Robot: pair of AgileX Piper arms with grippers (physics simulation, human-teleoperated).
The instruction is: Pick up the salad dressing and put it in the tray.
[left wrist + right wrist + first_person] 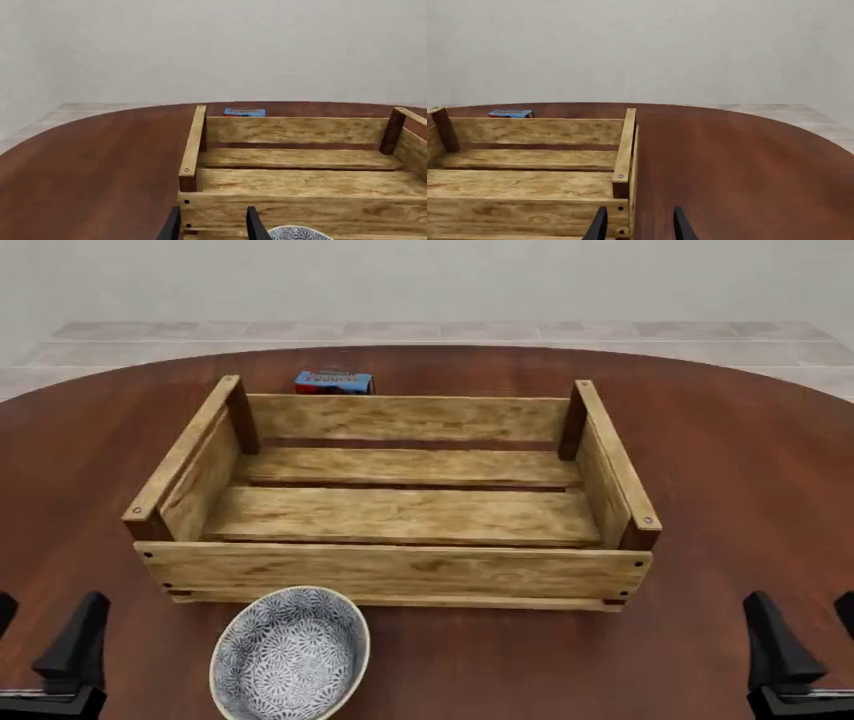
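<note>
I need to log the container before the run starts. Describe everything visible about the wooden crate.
The large rectangular light-wood slatted crate stands upright and open-topped on the round dark reddish-brown wooden table. Its walls are plank slats joined at four dark brown corner posts, with small fasteners at the front corners. The slatted floor is bare. A round blue-white patterned bowl sits just in front of its near wall; a small blue-and-red box lies behind its far wall.

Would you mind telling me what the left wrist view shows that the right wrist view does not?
Only the left wrist view shows the patterned bowl, peeking in by the crate's near wall, and the bare table off the crate's left side. Only the right wrist view shows the table off the crate's right side. Both share the wooden crate, the blue-and-red box behind its far wall, and a pair of dark fingers. No bottle appears in either.
</note>
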